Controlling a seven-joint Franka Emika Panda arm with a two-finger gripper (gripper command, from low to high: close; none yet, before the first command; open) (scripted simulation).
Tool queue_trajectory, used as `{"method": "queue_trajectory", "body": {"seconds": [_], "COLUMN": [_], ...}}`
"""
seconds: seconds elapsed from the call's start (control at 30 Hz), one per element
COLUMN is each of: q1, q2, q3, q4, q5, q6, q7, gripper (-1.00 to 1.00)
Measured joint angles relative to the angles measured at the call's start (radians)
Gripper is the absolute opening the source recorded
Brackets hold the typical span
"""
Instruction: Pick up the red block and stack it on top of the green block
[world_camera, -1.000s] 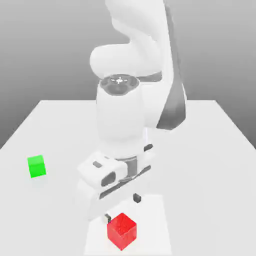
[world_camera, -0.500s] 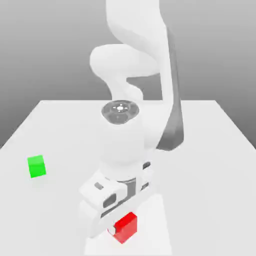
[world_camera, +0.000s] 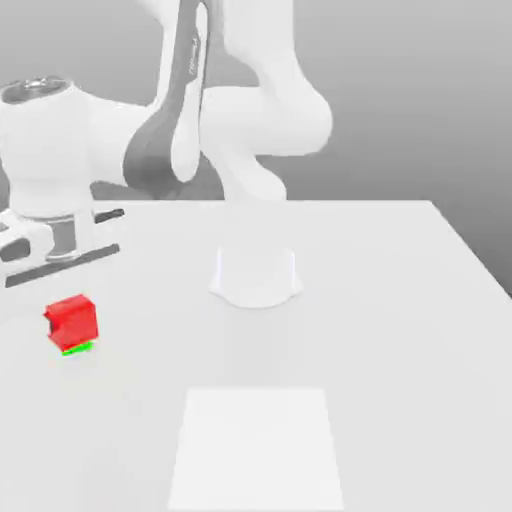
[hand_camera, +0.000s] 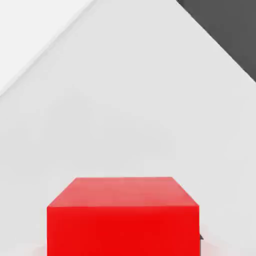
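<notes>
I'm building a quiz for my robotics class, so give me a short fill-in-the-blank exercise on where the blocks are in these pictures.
1. The red block is held in front of the ____ block.
2. In the exterior view, both blocks are on the ____ side of the table.
3. Of the lower block, just a thin ____ shows under the red one.

Missing words: green; left; strip

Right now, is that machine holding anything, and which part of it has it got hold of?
Yes, the red block: the pincer is shut on it, apparently by two opposite sides. It hangs in front of the green block, which peeks out beneath it.
</notes>
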Motion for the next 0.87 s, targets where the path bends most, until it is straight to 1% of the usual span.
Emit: {"method": "queue_trajectory", "body": {"seconds": [0.23, 0.37, 0.5, 0.6, 0.67, 0.8, 0.83, 0.87], "q1": [-0.153, -0.136, -0.097, -0.065, -0.043, -0.064, -0.077, -0.077], "q2": [-0.078, -0.033, 0.035, 0.093, 0.134, 0.219, 0.235, 0.235], "q3": [-0.178, -0.217, -0.240, -0.248, -0.244, -0.169, -0.148, -0.148], "q4": [-0.108, -0.119, -0.120, -0.121, -0.121, -0.116, -0.115, -0.115], "q5": [-0.093, -0.053, 0.030, 0.125, 0.209, 0.412, 0.450, 0.450], "q6": [0.028, 0.087, 0.153, 0.201, 0.232, 0.285, 0.295, 0.295], "q7": [-0.267, -0.326, -0.385, -0.451, -0.510, -0.655, -0.681, -0.681], "gripper": [-1.00, -1.00, -1.00, -1.00, -1.00, -1.00, 1.00, 1.00]}}
